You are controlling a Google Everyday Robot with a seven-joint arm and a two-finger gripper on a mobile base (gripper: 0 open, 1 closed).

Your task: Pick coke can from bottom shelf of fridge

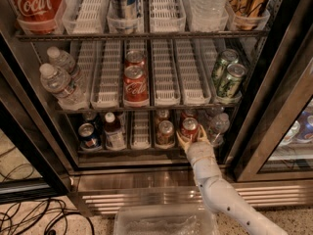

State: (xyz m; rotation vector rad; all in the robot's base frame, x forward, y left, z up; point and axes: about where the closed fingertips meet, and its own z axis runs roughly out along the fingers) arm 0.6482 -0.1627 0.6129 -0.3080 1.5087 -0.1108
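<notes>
The coke can (190, 127), bright red with a silver top, is just above the front of a right-hand lane on the bottom shelf (139, 151) of the fridge (29, 111). My gripper (191, 139) reaches up from the lower right on a white arm. Its fingers (181, 142) sit on either side of the can's lower half and are closed against it. The can is just off the shelf. A duller brownish-red can (165, 131) stands one lane to the left. A dark blue can (88, 135) is at the shelf's far left.
A small bottle (114, 131) stands beside the blue can, and a water bottle (218, 126) is just right of the coke can. The middle shelf holds red cans (135, 84), green cans (227, 77) and water bottles (58, 82). A clear bin (166, 222) sits below the steel base grille (122, 192). Cables (29, 219) lie on the floor at left.
</notes>
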